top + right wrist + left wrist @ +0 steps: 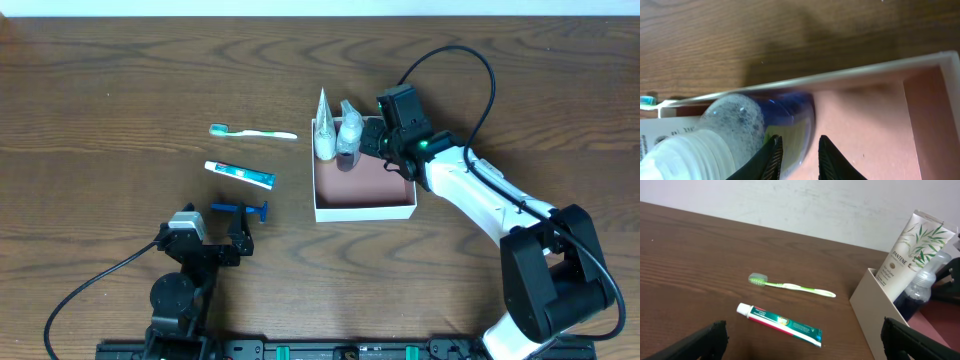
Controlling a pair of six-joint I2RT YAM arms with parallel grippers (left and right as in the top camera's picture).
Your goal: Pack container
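Note:
The container [365,208], a shallow white-walled box with a pinkish inside, sits at the table's centre. A white Pantene tube [323,125] and a clear bottle [349,130] stand in its far left corner. My right gripper [372,143] hovers inside the container right beside the bottle. In the right wrist view its fingers [799,139] are a little apart, with only the bottle's [740,120] edge behind the gap, and they hold nothing. My left gripper [215,243] is wide open and empty, raised near the front; in its wrist view [802,330] it faces the toothpaste [782,324].
A green toothbrush [253,132], a toothpaste tube [240,174] and a blue razor [240,209] lie on the wood left of the container. The left wrist view also shows the toothbrush [790,285], the container wall [870,300] and the Pantene tube [907,250].

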